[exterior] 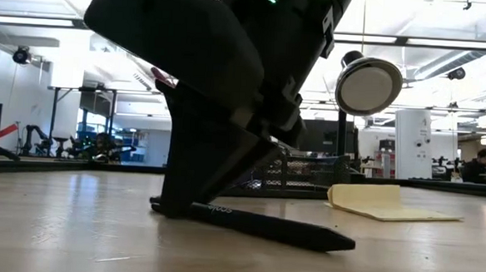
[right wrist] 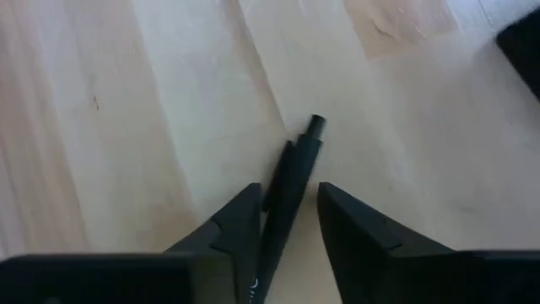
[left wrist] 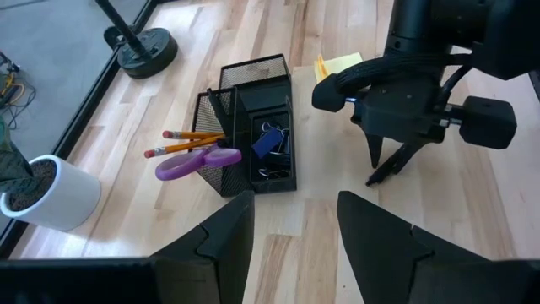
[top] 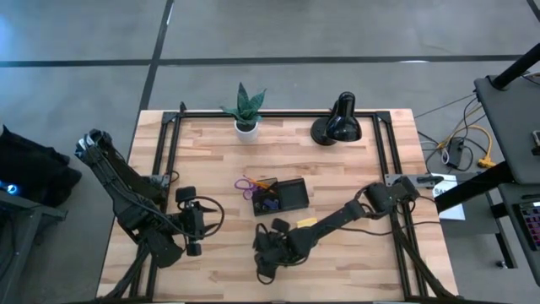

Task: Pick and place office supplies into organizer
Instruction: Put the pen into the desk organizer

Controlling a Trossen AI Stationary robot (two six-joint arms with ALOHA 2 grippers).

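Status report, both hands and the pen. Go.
Right hand down at the table, fingers either side of black pen. Left hand open, waiting. Organizer close by, nothing between.

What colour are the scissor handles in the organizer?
Purple scissor handles, clearest in the left wrist view.

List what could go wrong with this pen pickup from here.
1. The right gripper has its fingers either side of the black pen near one end, not its middle; lifted there, the pen may tilt or slip out.
2. The pen lies flat on the table, so the fingertips could scrape the wood and roll it away while closing.
3. The organizer already holds scissors, pencils and clips, which the pen could catch on in a careless drop.
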